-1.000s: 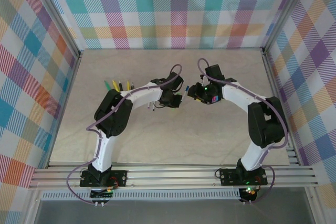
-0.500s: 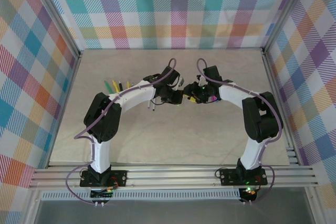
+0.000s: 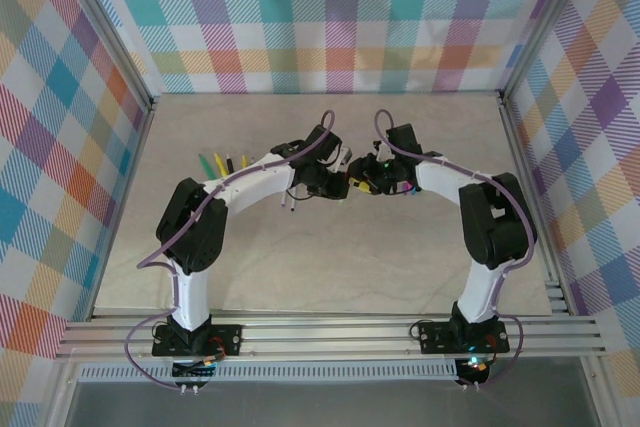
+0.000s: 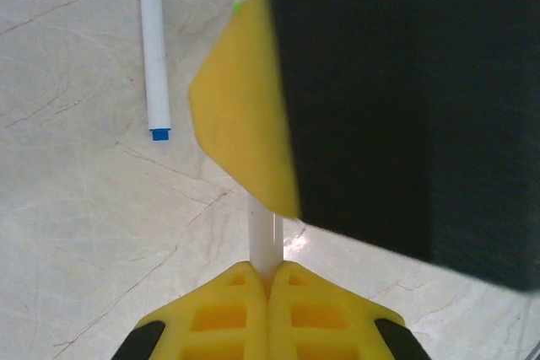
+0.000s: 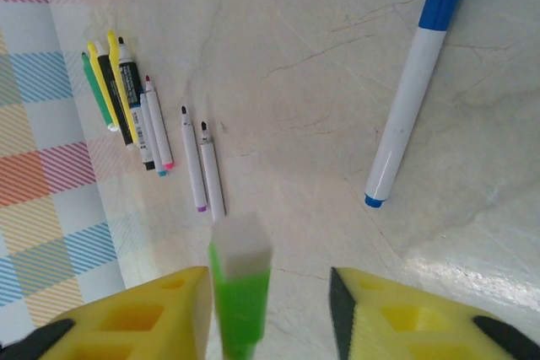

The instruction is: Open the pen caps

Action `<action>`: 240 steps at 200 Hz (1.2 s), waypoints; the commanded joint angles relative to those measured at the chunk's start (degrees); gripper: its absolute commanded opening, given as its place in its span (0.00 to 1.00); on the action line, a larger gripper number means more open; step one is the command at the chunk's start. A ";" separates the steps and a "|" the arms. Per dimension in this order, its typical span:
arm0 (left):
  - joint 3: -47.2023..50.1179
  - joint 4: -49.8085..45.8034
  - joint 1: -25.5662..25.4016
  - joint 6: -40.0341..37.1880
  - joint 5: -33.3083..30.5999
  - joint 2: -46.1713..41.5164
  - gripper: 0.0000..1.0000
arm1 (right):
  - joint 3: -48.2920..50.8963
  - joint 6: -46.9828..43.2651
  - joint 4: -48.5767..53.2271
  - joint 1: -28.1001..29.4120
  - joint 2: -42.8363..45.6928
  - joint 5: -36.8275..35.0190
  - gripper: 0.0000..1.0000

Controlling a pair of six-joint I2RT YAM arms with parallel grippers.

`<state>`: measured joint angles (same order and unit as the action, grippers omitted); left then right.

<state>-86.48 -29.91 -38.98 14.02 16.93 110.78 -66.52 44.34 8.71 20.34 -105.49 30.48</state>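
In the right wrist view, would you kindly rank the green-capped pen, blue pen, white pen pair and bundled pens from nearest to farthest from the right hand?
1. green-capped pen, between the fingers of the right hand.
2. white pen pair, ahead left, and blue pen, ahead right: too close to call.
3. bundled pens, far left.

A pale, marble-veined stone tabletop (image 3: 300,267) lies evenly lit between pastel plaid fabric walls (image 3: 330,17) at 9, 12 and 3 o'clock; grooved aluminium rails (image 3: 330,335) cross 6 o'clock.
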 commanded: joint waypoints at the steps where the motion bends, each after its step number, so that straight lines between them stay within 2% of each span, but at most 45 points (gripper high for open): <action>1: 0.56 -1.28 -0.66 -1.10 1.01 -2.78 0.00 | -3.37 0.00 0.20 0.32 -1.83 0.34 0.31; 26: 0.89 -1.69 -0.66 -1.36 0.57 -3.05 0.00 | -4.56 0.28 0.26 0.31 -2.45 0.90 0.00; 58: 1.28 -1.64 -0.70 -1.28 0.50 -3.14 0.00 | -3.43 0.54 -0.35 0.25 -1.24 1.10 0.00; 70: 1.07 -1.73 -0.73 -0.95 0.14 -2.64 0.15 | -2.63 1.03 -1.24 0.40 -0.64 1.54 0.00; 78: 0.85 -1.58 -0.82 -0.85 0.08 -2.34 0.19 | -2.27 1.31 -1.65 0.47 -0.15 1.89 0.00; 95: 0.32 -1.42 -1.09 -0.67 -0.22 -1.52 0.24 | -1.95 1.45 -1.70 0.90 0.78 2.04 0.00; 115: -0.57 -1.53 -1.29 -0.49 -0.86 -0.44 0.25 | -1.78 1.37 -1.51 1.37 1.65 1.95 0.00; 188: -2.78 -1.72 -1.45 0.56 -3.75 1.60 0.24 | -2.12 1.19 -0.67 2.43 2.26 2.87 0.00; 199: -3.07 -1.78 -1.45 0.59 -3.51 1.97 0.14 | -2.22 1.04 -0.48 2.51 2.31 2.92 0.00; 207: -3.30 -1.82 -1.45 0.66 -2.99 2.15 0.00 | -2.31 0.87 -0.16 2.51 2.31 2.79 0.00; 229: -1.01 -0.84 -1.62 1.06 0.78 1.02 0.00 | -4.02 -0.46 2.32 2.40 1.99 0.94 0.00; 240: 3.84 -0.17 -3.39 2.19 2.80 -2.10 0.00 | -7.95 -2.06 5.75 1.38 0.63 -1.48 0.00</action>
<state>-87.53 -30.20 -40.29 15.42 15.22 112.27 -69.17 44.86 9.21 22.52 -105.27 31.46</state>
